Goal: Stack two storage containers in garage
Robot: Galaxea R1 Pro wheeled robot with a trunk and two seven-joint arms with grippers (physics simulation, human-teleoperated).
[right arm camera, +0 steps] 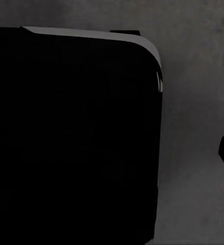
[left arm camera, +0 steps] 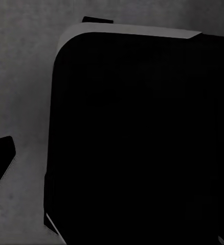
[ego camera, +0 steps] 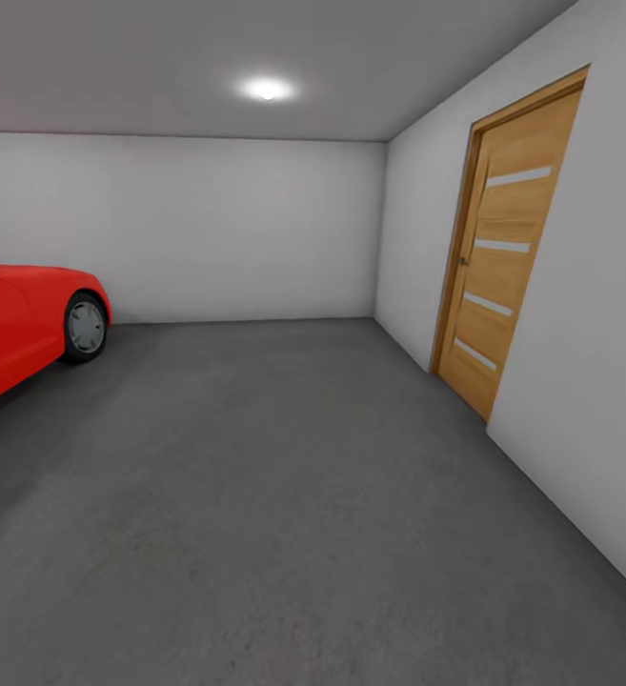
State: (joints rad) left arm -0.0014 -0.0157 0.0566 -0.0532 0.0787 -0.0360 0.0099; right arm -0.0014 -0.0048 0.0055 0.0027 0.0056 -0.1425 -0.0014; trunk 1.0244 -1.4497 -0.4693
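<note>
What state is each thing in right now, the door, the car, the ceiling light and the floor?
wooden door: shut, flush in its frame in the right-hand wall.
red car: parked at the left, front wheel on the floor.
ceiling light: on.
floor: dark grey concrete, bare where the head view shows it.

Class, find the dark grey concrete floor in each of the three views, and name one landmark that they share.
Head view: the floor fills the lower half, between the red car and the wooden door.
Left wrist view: grey strip beside a black rounded body.
Right wrist view: grey strip.
Shared landmark: the floor.
</note>
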